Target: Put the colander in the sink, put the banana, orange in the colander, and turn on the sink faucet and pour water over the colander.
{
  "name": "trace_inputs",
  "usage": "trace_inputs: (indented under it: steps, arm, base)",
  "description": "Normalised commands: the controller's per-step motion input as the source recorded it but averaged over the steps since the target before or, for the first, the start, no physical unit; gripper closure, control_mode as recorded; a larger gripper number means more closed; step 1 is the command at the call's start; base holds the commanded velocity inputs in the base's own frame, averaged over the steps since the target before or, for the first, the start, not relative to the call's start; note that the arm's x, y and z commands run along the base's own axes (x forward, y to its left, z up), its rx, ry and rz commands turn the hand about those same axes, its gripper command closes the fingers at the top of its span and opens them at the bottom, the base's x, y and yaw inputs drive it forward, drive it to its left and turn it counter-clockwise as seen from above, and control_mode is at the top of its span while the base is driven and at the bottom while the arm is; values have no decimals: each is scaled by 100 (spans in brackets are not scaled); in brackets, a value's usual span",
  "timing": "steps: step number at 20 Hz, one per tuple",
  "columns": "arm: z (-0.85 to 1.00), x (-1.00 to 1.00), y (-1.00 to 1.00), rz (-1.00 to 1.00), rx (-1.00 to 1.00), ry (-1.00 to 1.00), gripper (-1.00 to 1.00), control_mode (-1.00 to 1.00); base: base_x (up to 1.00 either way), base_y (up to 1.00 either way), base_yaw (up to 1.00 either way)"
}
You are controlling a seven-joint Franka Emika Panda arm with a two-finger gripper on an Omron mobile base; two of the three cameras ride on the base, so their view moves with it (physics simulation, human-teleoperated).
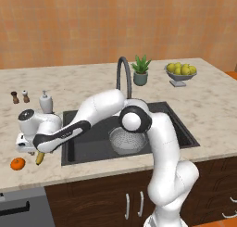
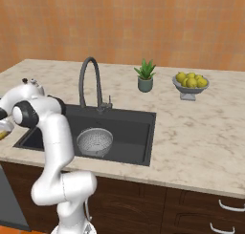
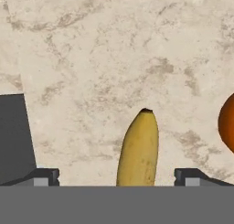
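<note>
Marble counter (image 1: 213, 105), orange wall behind. Potted plant (image 1: 140, 71) at back, footed grey bowl of yellow-green fruit (image 1: 180, 73) just right of it. White soap dispenser (image 1: 45, 102) back-left, salt and pepper shakers (image 1: 20, 97) further left. Dark wood cabinets (image 2: 191, 209) below.

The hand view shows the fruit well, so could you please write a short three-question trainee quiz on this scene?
1. True or false: the colander already sits in the sink.
2. Which fruit lies between the open pincer fingertips: A banana, B orange, C lemon?
3. Fill in: both fruits lie on the ____ beside the sink.

Key: 1 true; 2 A; 3 counter.
</note>
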Motion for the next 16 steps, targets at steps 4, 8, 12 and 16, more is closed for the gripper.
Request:
trace_inputs:
  steps: [4,8,12,16]
  arm:
    - [-40,29,0,0,0,0,-100,-100]
    - [-52,8,-4,0,1,-4,-100,-100]
    - [-59,0,-16,0,5,-9,-100,-100]
    - [-61,-2,-23,0,6,-11,-100,-100]
  base:
    - [0,0,0]
    - [0,0,0]
    - [0,0,0]
    - [0,0,0]
